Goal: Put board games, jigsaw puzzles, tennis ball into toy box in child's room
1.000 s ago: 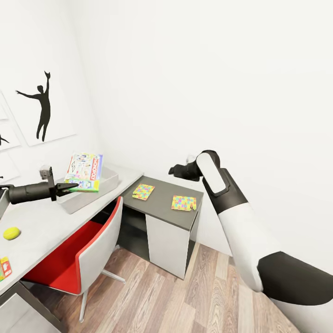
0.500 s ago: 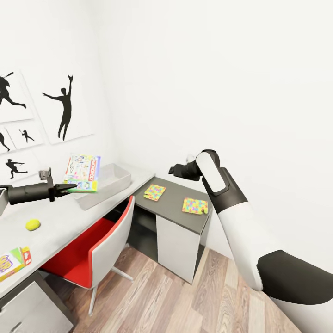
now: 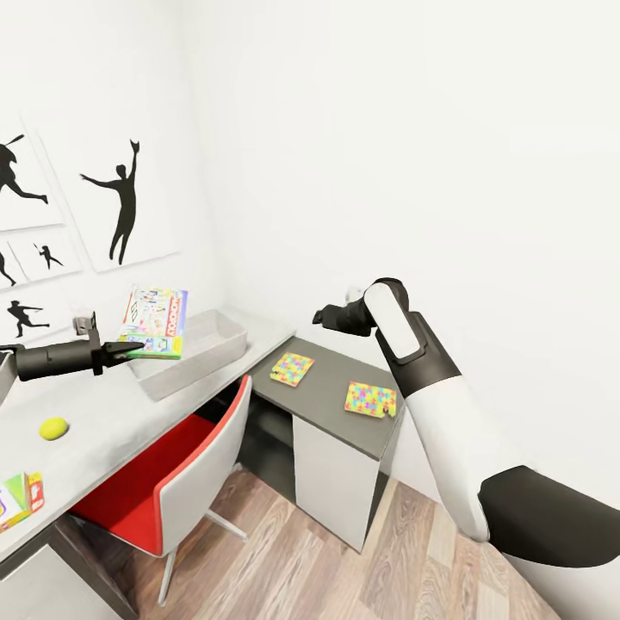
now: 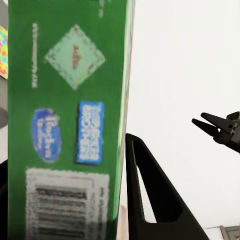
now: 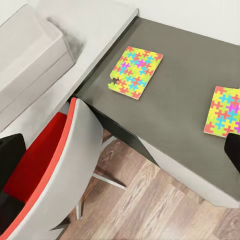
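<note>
Nearest the camera, at the head view's left edge, one long yellow-red-green board game (image 3: 15, 499) lies on the white top of the table (image 3: 103, 430), partly cut off by the frame. Just beyond it rests one tennis ball (image 3: 53, 428). One red-and-white chair (image 3: 164, 465) is tucked under the table edge over the wood-plank floor (image 3: 327, 560).

Farther along, the left gripper (image 3: 129, 349) is clamped on one white board game with multicoloured edges (image 3: 156, 322), held tilted above the near end of the toy box (image 3: 202, 344); in the left wrist view a dark finger (image 4: 150, 200) lies against the box's green edge (image 4: 65, 125). One toy box stands on the white top, near the wall.

On the lower dark-grey corner section (image 3: 331, 392) lie two jigsaw puzzles, well apart: one toward the toy box (image 3: 292, 368), one toward the right arm (image 3: 371, 399). Both also appear in the right wrist view (image 5: 135, 72) (image 5: 223, 111).

The right gripper (image 3: 320, 317) hangs above that section, beside the far wall; its fingers are parted. Five black silhouette pictures (image 3: 125, 202) hang on the left wall.
</note>
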You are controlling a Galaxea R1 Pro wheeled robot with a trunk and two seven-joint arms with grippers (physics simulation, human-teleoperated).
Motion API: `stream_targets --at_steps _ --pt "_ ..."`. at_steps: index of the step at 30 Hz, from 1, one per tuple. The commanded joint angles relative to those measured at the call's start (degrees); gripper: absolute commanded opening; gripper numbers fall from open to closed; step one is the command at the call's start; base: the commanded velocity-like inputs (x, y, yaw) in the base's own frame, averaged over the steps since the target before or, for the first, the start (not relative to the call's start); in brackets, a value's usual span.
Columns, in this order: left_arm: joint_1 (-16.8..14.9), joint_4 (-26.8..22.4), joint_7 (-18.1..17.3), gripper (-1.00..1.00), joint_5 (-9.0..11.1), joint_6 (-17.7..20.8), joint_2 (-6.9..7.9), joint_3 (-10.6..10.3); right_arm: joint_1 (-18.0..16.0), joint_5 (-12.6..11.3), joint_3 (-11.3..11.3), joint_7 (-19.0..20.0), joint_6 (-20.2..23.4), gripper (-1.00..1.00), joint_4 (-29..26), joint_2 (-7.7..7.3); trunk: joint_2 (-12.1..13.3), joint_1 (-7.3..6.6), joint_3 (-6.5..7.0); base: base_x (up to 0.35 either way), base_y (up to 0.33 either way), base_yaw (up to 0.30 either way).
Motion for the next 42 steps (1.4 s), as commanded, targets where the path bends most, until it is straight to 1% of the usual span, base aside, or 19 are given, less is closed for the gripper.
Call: stream_targets --at_steps 1,8,12,18,22,26,29,42 --pt "-0.06 0.01 0.02 -1.0 0.08 0.54 0.01 0.03 -0.07 -0.52 0.05 -0.62 0.08 1.0 -0.03 0.0 -0.13 0.05 -0.14 0.061 -0.003 0.002" --pt "-0.06 -0.02 0.07 -1.0 0.05 0.54 0.01 1.67 -0.07 -0.33 0.12 -0.82 0.08 1.0 -0.03 0.0 -0.13 0.05 0.03 0.016 -0.001 0.116" --pt "-0.04 -0.02 0.08 -1.0 0.03 0.54 0.0 1.89 -0.07 -0.27 0.14 -0.84 0.08 1.0 -0.03 0.0 -0.13 0.05 0.08 0.001 0.0 0.199" --pt "-0.06 -0.02 0.04 -1.0 0.03 0.54 -0.06 1.96 -0.07 -0.33 0.19 -0.82 0.08 1.0 -0.69 0.0 -0.13 0.05 0.09 0.049 0.001 0.022" --pt "-0.06 -0.01 0.06 -1.0 0.01 0.54 -0.07 1.97 -0.07 -0.14 0.37 -0.84 0.26 1.0 -0.72 0.0 -0.13 0.05 0.19 0.265 0.068 0.083" --pt "-0.06 -0.03 0.04 -1.0 0.08 0.54 -0.08 1.97 -0.07 -0.08 2.3 -0.85 0.17 1.0 -0.73 0.0 -0.13 0.05 0.39 0.314 0.118 0.211" --pt "-0.06 -0.03 0.03 -1.0 0.04 0.54 -0.08 1.97 -0.07 -0.08 2.81 -0.85 0.13 1.0 -0.73 0.0 -0.13 0.05 0.54 0.328 0.055 0.24" --pt "-0.05 -0.06 0.01 -1.0 0.03 0.54 -0.08 1.97 -0.12 -0.14 3.04 -0.85 0.08 1.0 -0.73 0.0 -0.13 0.05 1.16 0.286 -0.114 0.254"
